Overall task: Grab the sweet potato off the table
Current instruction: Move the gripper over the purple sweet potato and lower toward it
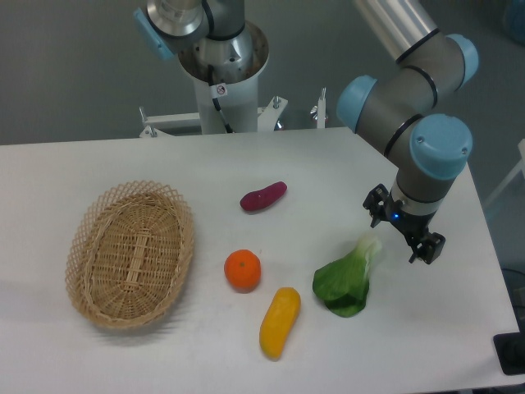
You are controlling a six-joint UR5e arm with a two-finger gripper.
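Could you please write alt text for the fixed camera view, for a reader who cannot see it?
A robot arm's open, empty hand hangs over the right side of a white table, far from the small reddish-purple sweet potato at centre. A wicker basket, orange, yellow vegetable and leafy green also lie there.

Sweet potato [263, 197] lies on the table [98, 164], tool [403, 230] spread well apart.

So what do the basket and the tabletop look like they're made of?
The basket looks like woven wicker or rattan: tan strands, open lattice rim. The table appears to be a smooth matte white board, maybe laminate; the exact material can't be told.
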